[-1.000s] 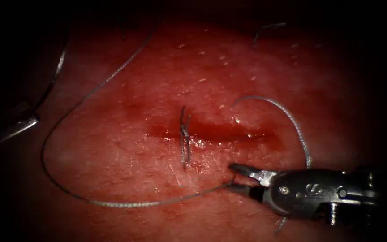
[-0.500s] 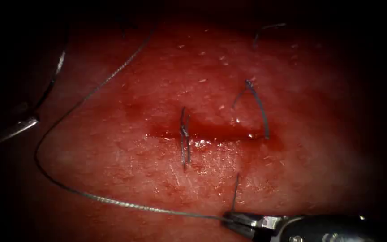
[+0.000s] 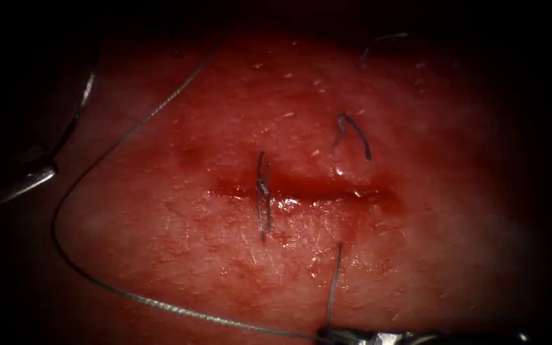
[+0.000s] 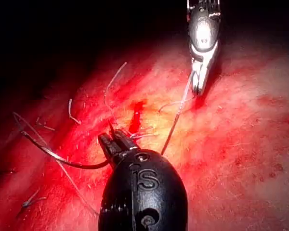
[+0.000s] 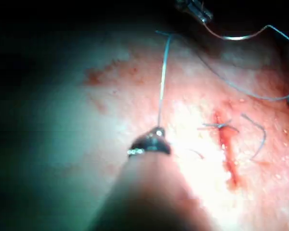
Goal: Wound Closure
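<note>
Steel needle (image 4: 62,160) off the tissue (image 3: 416,128), pinched by left end effector (image 4: 108,139) — right end effector (image 3: 337,334) clamping thread (image 3: 129,297).

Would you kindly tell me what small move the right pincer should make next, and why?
Probably open and let go of the thread, then move away up and to the right. The right pincer is shut on the thin grey thread below the dark red cut, and just a short curled tail shows above it; pulling might draw it through. The left pincer holds the dark curved needle near one end, outside the tissue.
</note>
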Controlling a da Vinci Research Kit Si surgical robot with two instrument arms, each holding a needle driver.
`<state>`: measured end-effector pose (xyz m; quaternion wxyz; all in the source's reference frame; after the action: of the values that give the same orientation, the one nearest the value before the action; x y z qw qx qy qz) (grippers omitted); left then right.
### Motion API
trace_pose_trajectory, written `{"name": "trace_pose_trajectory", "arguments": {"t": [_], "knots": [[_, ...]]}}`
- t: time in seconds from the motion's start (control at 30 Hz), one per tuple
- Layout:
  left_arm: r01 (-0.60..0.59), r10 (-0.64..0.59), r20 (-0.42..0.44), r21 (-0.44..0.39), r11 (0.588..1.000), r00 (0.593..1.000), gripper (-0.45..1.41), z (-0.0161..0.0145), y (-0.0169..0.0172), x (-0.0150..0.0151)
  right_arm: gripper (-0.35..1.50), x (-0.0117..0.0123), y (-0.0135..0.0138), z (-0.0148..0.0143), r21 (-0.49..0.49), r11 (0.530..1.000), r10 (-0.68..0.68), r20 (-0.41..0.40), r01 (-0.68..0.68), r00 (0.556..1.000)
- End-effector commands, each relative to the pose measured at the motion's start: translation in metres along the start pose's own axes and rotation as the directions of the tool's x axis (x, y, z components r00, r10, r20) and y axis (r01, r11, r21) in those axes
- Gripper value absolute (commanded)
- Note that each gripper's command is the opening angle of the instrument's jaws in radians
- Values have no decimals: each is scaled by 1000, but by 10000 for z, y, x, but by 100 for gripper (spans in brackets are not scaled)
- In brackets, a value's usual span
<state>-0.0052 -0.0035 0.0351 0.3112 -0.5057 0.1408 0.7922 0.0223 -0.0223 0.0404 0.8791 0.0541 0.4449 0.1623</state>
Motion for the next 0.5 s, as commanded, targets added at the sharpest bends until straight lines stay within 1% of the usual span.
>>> {"name": "trace_pose_trajectory", "arguments": {"t": [0.03,0.07,0.1,0.13,0.2,0.27,0.3,0.33,0.4,0.43,0.5], "knots": [[0,0,-1,0,1000,1000,-45,6,3,-3,89,-4,-1,-1,-2,1000,2,-8,-2,1000],[0,0,-1,0,1000,1000,-45,6,3,-3,99,-5,3,-8,0,1000,4,-14,-4,1000],[0,0,-1,0,1000,1000,-45,6,3,-3,105,-7,7,-14,2,1000,5,-19,-5,1000],[0,0,-1,0,1000,1000,-45,6,3,-3,113,-9,19,-29,17,1000,-3,-27,3,1000],[0,0,-1,0,1000,1000,-45,6,3,-3,115,-12,31,-44,39,999,-15,-45,17,999],[0,0,-1,0,1000,1000,-45,7,3,-3,110,-14,45,-60,40,999,-8,-71,11,997],[-1,1,-1,1,1000,1000,-45,7,3,-3,108,-15,56,-69,43,999,-8,-98,12,995],[-1,1,-2,1,1000,1000,-45,9,5,-4,93,-15,79,-80,19,1000,7,-141,-4,990],[-3,3,-3,-4,1000,1000,-45,13,9,-3,76,-14,98,-81,-22,1000,14,-185,-19,983],[-5,5,-1,-7,1000,1000,-45,16,12,-3,76,-14,108,-76,-56,998,19,-220,-32,975],[-8,8,-2,-14,1000,1000,-45,22,19,-3,76,-14,119,-66,-86,995,21,-252,-44,967]]}}
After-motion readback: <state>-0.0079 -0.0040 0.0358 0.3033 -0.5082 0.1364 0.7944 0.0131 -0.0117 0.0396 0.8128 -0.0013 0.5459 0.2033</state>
